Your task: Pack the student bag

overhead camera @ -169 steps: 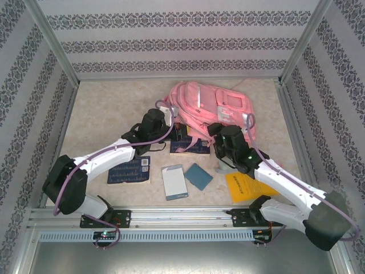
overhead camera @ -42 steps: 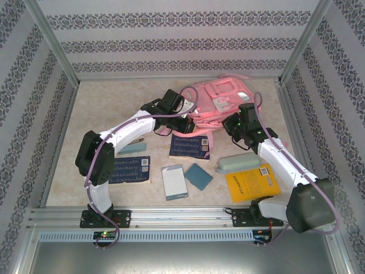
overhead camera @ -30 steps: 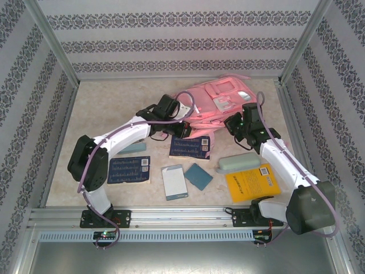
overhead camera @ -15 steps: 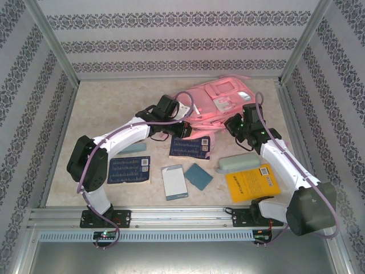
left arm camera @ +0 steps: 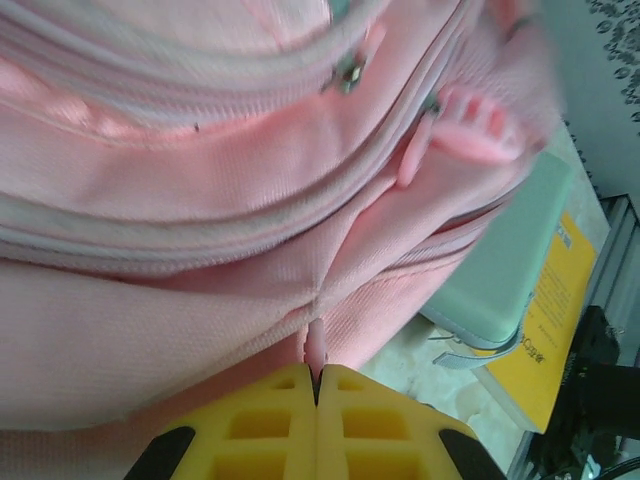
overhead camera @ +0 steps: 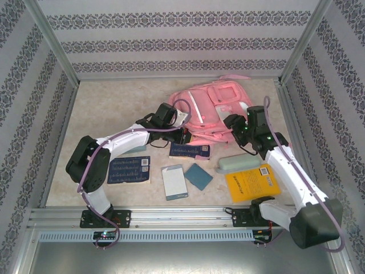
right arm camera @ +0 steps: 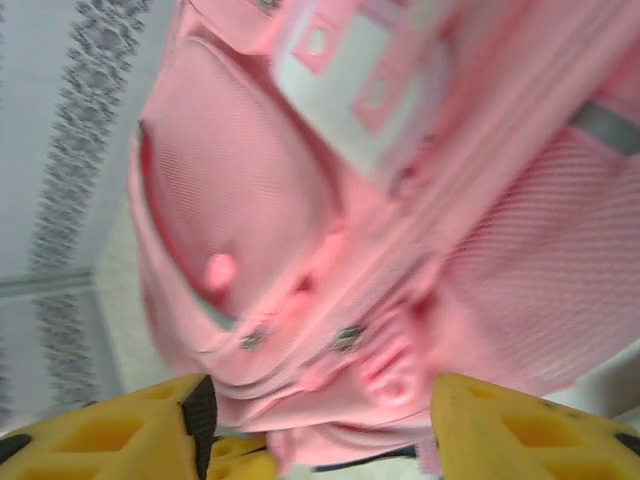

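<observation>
the desk (overhead camera: 105,108) is pale and mottled, boxed in by patterned walls. the backpack (overhead camera: 214,105) is the biggest thing on it. it is pink with pale grey-white patches and lies at the far right of the middle, front pockets facing up.

two white arms reach in from the near edge. the left arm curves across to the backpack's near left edge. the left end effector (overhead camera: 182,135) is closed there. in the left wrist view its yellow fingers (left arm camera: 260,430) press flat together, pinching a thin pink tab of the backpack's fabric. the right arm comes up along the right side. the right end effector (overhead camera: 231,121) sits at the backpack's near right edge. in the right wrist view its fingers (right arm camera: 120,435) stand wide apart with the blurred pink fabric just beyond them, and nothing is gripped.

a yellow book (overhead camera: 251,182) lies near the right arm's base. a dark blue book (overhead camera: 129,169) lies at the near left. a second blue book (overhead camera: 190,150) sits just in front of the backpack, beside the left end effector. a pale green case (overhead camera: 238,164) lies along the yellow book's far edge, touching it. a white booklet (overhead camera: 174,181) lies in the near middle. a small teal notebook (overhead camera: 198,176) is just beside it on the right.
</observation>
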You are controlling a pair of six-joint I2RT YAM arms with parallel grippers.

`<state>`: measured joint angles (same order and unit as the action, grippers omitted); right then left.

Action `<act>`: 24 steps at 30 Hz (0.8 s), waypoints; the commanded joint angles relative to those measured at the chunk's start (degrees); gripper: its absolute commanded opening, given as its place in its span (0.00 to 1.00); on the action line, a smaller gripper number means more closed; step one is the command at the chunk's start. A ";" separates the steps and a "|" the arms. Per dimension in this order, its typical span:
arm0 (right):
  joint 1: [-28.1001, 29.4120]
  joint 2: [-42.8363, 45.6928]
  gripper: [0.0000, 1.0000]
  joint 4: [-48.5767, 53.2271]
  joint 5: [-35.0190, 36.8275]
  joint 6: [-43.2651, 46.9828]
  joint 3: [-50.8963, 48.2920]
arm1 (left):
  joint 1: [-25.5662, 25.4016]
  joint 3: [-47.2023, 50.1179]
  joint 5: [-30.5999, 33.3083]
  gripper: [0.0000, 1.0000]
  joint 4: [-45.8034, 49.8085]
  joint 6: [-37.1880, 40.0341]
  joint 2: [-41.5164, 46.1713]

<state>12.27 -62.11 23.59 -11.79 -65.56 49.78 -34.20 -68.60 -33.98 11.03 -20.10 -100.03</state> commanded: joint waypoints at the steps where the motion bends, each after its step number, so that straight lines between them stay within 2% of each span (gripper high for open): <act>1: 1.58 2.02 0.63 -3.14 -3.20 -10.57 -5.24 | -0.87 0.21 -2.06 0.00 -3.93 -2.25 1.54; 2: 2.49 2.23 0.64 -4.87 -3.32 -12.70 -6.67 | -0.96 0.13 -2.15 0.00 -3.98 -2.23 1.69; 3: 3.67 2.25 0.70 -6.58 -2.93 -14.82 -8.14 | -1.07 -0.02 -2.15 0.00 -3.85 -2.23 1.81; 5: 5.85 1.41 0.72 -8.85 -1.92 -17.70 -9.91 | -1.27 -0.21 -2.14 0.00 -3.26 -1.97 1.81; 7: 7.89 0.04 0.79 -11.28 -1.46 -20.57 -11.45 | -1.50 -0.40 -2.07 0.00 -2.56 -1.58 1.68; 15: 10.66 -2.20 0.79 -24.66 3.71 -27.94 -18.36 | -2.11 0.04 -1.89 0.00 -2.06 -1.38 1.68; 20: 10.60 -5.12 0.71 -28.16 9.01 -27.44 -18.58 | -2.19 0.25 -2.56 0.00 -2.44 -2.00 1.50; 22: 10.24 -7.29 0.62 -29.88 9.66 -26.94 -18.15 | -2.19 0.79 -2.76 0.00 -3.26 -2.73 1.50; 24: 9.57 -9.48 0.47 -32.49 8.98 -25.94 -17.83 | -2.19 1.08 -2.61 0.00 -3.43 -3.07 1.42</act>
<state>22.61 -69.32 -3.40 -5.39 -91.88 31.64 -35.64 -68.14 -34.48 9.78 -21.96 -100.03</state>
